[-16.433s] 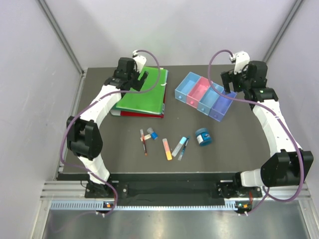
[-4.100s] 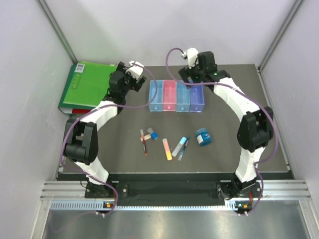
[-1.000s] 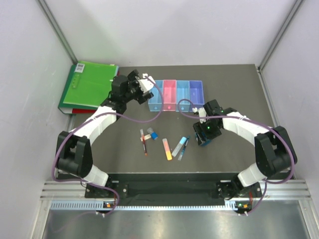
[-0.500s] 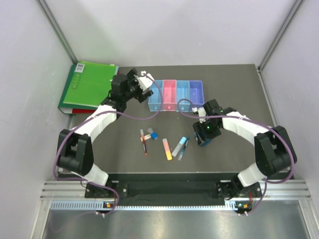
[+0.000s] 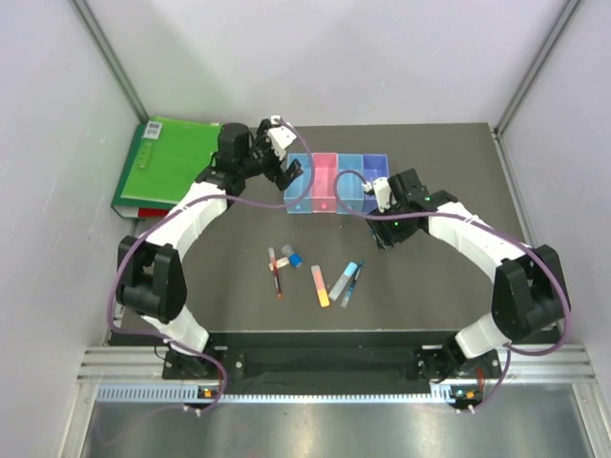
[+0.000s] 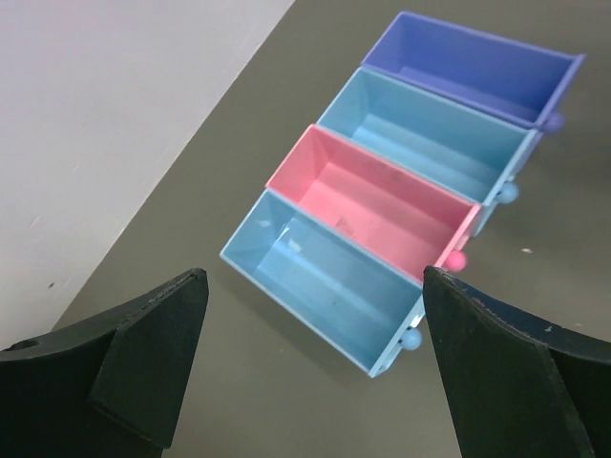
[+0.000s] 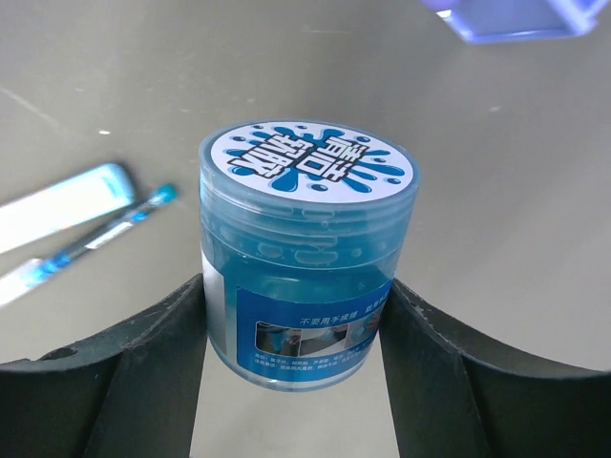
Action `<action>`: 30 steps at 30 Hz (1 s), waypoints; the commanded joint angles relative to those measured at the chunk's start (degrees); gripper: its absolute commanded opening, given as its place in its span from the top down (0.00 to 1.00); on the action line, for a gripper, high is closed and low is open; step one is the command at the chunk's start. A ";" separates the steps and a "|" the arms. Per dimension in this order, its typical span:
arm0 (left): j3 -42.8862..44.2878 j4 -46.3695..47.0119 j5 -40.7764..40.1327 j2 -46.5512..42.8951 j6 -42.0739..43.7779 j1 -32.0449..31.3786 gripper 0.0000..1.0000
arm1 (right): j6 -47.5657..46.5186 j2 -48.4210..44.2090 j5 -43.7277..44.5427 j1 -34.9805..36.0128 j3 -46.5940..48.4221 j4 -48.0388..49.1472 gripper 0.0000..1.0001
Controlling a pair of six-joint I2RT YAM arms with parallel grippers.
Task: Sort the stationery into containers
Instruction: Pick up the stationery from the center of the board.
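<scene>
Blue jar [image 7: 308, 253], small, round, translucent plastic with a printed lid, sits between the fingers of the right gripper [image 7: 296, 286]. Both pads press its side wall below the lid, so we call that gripper clamped on the jar. From above the jar is hidden under the right gripper [image 5: 387, 232], which is between the row of four bins [image 5: 339, 181] and the loose items on the table. Its base is off the table. We judge it rigid and light. The wall is smooth and probably slick, and the contents look like gel, so we would keep it upright. Mid-height on the straight side wall is the right place to hold it, not the lid edge. The left gripper [image 6: 315, 353] hangs over the bins with its jaws spread wide and nothing between them. In its view the near light blue bin [image 6: 325, 277], pink bin [image 6: 377, 205], second light blue bin [image 6: 430, 143] and purple bin [image 6: 477, 67] all look empty, bar a faint speck in the pink one. The bins look narrow, so the jar may be a snug fit. Not yet sorted are the red pen [image 5: 278, 277], blue-capped piece [image 5: 293, 256], orange-pink stick [image 5: 321, 284], grey stick [image 5: 342, 280] and blue pen [image 5: 352, 283].
</scene>
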 commanded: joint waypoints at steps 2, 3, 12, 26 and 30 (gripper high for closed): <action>9.14 -7.50 10.98 3.44 -1.62 0.18 0.01 | -6.08 -5.48 6.75 0.74 -1.59 6.04 1.00; 10.28 -7.94 11.69 4.06 -2.41 0.27 0.01 | -6.61 -6.18 8.86 0.65 -2.29 7.10 1.00; 23.64 -17.68 25.40 11.27 -4.17 0.53 0.01 | -14.60 -17.70 16.70 1.09 -11.79 21.07 1.00; 41.58 -26.84 40.96 24.98 -7.69 0.36 0.01 | -41.05 -19.81 24.35 2.49 -17.41 54.52 1.00; 42.46 -20.09 43.42 26.57 -11.63 0.27 0.01 | -48.52 -19.02 23.21 4.16 -19.17 63.08 1.00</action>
